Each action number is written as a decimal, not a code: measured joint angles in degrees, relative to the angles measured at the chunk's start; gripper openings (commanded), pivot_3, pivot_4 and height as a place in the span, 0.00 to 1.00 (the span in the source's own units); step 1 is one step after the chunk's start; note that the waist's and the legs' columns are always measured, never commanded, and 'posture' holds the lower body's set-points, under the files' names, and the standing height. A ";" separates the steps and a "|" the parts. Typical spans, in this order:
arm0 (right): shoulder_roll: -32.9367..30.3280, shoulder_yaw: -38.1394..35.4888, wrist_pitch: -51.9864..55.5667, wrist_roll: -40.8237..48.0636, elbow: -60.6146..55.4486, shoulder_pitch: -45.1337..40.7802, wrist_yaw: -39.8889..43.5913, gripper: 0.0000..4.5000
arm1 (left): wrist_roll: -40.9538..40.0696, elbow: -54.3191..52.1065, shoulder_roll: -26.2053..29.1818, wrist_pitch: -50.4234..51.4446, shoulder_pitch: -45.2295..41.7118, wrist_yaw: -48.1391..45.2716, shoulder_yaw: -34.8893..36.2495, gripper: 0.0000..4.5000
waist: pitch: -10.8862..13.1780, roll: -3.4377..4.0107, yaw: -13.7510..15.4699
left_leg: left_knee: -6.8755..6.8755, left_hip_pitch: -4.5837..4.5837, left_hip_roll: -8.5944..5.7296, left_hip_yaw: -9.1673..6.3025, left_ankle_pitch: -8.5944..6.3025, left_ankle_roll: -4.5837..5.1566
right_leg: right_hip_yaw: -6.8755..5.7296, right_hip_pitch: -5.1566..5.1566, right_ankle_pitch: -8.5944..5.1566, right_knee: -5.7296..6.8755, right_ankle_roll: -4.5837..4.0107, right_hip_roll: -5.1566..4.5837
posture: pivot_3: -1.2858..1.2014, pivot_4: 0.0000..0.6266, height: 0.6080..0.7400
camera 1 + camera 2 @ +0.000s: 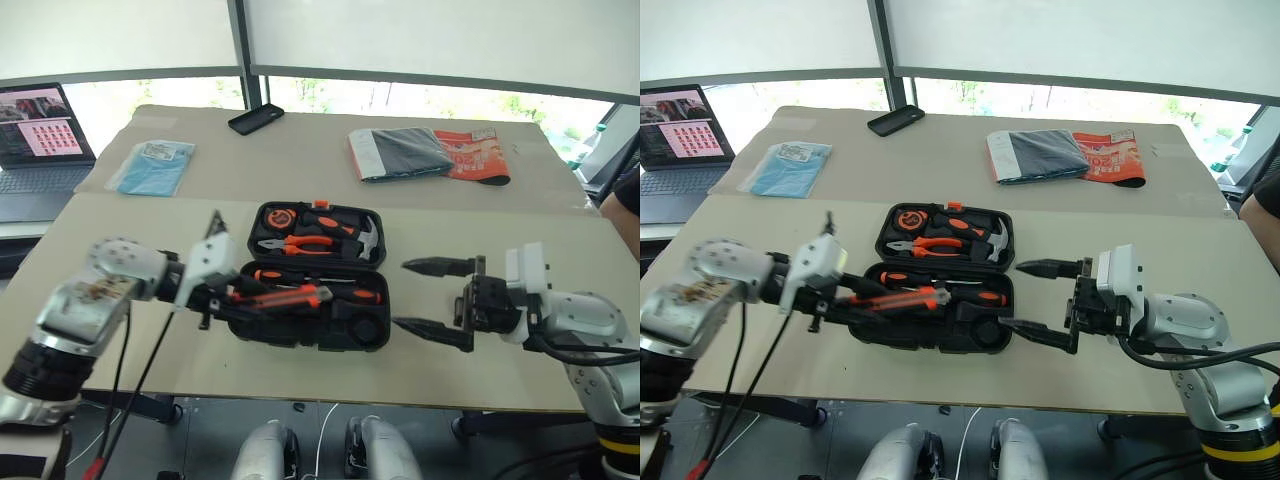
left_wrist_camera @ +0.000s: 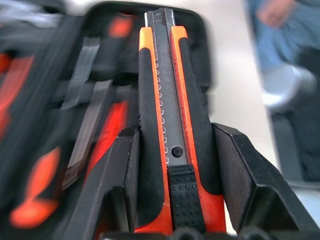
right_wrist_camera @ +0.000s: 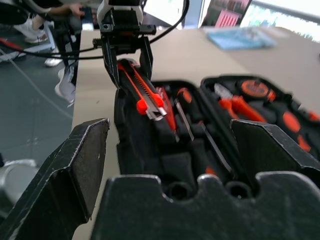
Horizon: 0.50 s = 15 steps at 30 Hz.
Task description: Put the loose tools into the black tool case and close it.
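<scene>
Left gripper (image 1: 222,292) clenched on utility knife (image 1: 285,295), angled over open black tool case (image 1: 312,280) for seating; right gripper (image 1: 437,300) spread wide.

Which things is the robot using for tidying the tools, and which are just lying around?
For the job: the black tool case, lying open; the utility knife, held in the left gripper; the screwdrivers in the case.

Just lying about: phone, laptop, blue packet, folded cloth, orange packet.
</scene>
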 measured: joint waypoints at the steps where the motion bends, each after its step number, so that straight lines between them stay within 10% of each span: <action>1: -0.06 0.01 0.23 -0.05 0.00 0.17 0.21 1.00 | 1.88 0.22 -0.22 -0.59 -0.98 -0.28 -1.97 0.38 | 0.00 0.00 -0.07 | 0.00 0.00 0.02 -0.03 -0.01 0.02 | -0.01 0.00 0.00 0.01 0.00 0.03 | 0.52 0.24 1.00; 15: 0.02 0.14 0.27 -1.11 -1.67 1.26 -0.65 1.00 | 12.00 3.78 -3.85 -5.94 -5.09 -0.33 -7.64 0.38 | 0.00 -0.01 -0.03 | 0.05 0.00 0.03 -0.09 -0.12 0.27 | -0.01 0.05 0.00 -0.02 0.02 0.01 | 0.52 0.24 1.00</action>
